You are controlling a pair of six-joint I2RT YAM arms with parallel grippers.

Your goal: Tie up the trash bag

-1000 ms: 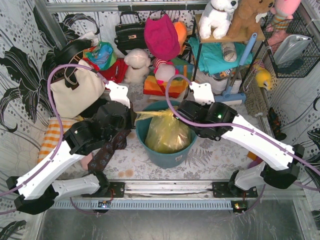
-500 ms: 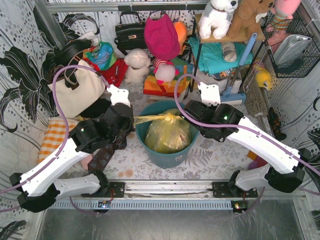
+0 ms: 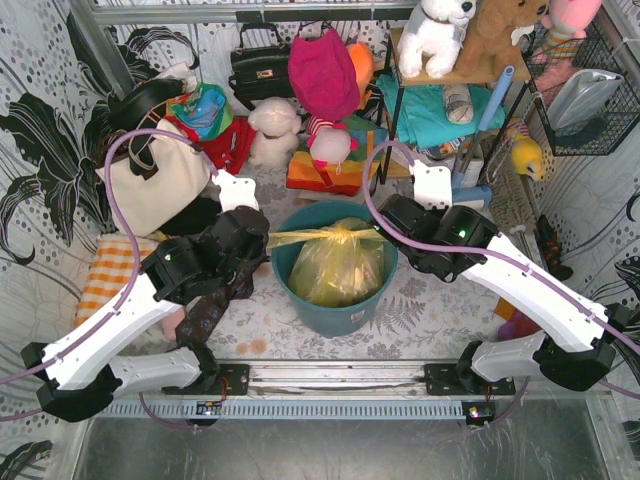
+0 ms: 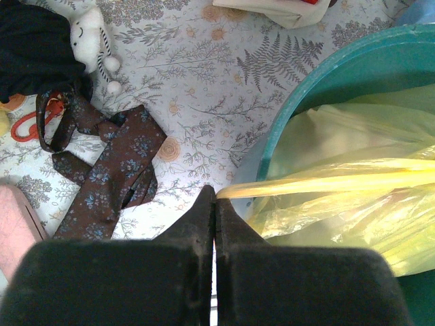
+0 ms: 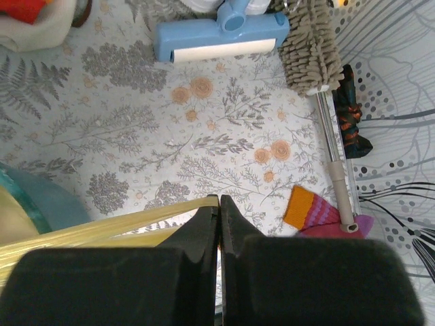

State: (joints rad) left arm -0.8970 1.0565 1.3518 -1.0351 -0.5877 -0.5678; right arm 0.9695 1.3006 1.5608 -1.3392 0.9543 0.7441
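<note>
Trash bag [image 3: 338, 270] in bin [image 3: 335, 320], mid-surface; stretched ends pinched in fully closed left gripper [image 4: 215, 195] and right gripper [image 5: 219, 202] (thin plastic). Could tear or slip free if pulled harder.

Bare tablecloth [image 3: 405, 330] before bin [image 3: 335, 320]; trash bag [image 3: 335, 268] fills bin; necktie [image 4: 112, 170] clutters left; mop [image 5: 309, 47], roller head [image 5: 217, 37] block right.

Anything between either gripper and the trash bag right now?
Nothing visible. The left gripper and right gripper are each shut on a stretched strand of the trash bag, which sits in the teal bin; the strands run straight out over its rim.
</note>
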